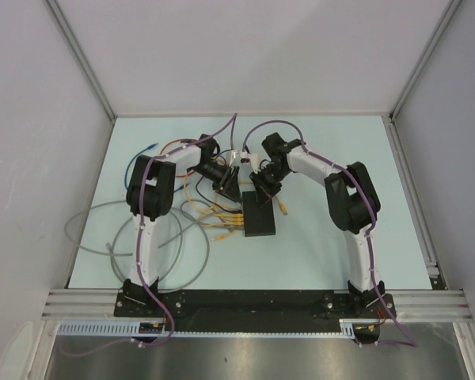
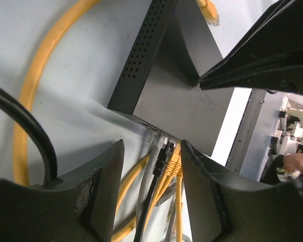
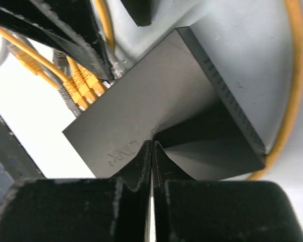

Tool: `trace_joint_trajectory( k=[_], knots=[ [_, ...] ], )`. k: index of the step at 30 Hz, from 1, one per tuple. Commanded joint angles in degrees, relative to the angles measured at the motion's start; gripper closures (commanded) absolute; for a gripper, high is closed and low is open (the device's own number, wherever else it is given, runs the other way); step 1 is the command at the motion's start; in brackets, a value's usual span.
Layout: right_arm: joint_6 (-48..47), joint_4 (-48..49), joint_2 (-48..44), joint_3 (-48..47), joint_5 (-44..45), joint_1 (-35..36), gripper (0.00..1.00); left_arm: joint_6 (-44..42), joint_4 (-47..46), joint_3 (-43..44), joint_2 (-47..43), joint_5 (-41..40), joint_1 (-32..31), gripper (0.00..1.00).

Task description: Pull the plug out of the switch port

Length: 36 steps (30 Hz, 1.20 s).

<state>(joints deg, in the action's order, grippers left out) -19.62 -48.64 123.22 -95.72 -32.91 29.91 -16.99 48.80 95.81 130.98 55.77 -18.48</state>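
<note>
The black switch point(image 1: 260, 215) lies flat at the table's middle, with several plugs point(image 1: 226, 220) in its left edge. In the left wrist view a grey plug point(image 2: 160, 138), a black plug point(image 2: 164, 151) and yellow plugs point(image 2: 174, 164) sit in the switch point(image 2: 177, 101). My left gripper point(image 2: 151, 146) is open and straddles them; its right finger point(image 2: 207, 186) is close beside the yellow ones. My right gripper point(image 3: 151, 144) is shut, its tips pressed on the top of the switch point(image 3: 141, 101). The right wrist view shows the yellow plugs point(image 3: 86, 85) too.
Loose grey cables point(image 1: 111, 237) loop over the table's left side, with a blue-tipped cable point(image 1: 146, 148) behind them. A yellow cable point(image 2: 30, 101) and a thick black cable point(image 2: 35, 136) run beside the switch. A loose yellow plug point(image 1: 283, 207) lies at its right. Enclosure walls stand round the table.
</note>
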Motion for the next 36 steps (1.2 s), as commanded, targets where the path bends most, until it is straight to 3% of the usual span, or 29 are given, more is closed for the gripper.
trace_joint_trajectory(
  k=[1,15,36],
  knots=[
    [2.3,3.3,1.8,4.0,4.9,0.9,1.0,-1.6,0.9,1.7,1.7,2.1,-0.1,0.46],
    [3.0,4.2,2.8,5.2,7.2,2.0,1.0,-5.4,4.9,1.0,3.9,5.0,-0.1,0.54],
    [2.7,4.3,2.0,5.8,9.3,2.6,1.0,-3.7,3.6,2.9,6.6,3.6,-1.8,0.64]
  ],
)
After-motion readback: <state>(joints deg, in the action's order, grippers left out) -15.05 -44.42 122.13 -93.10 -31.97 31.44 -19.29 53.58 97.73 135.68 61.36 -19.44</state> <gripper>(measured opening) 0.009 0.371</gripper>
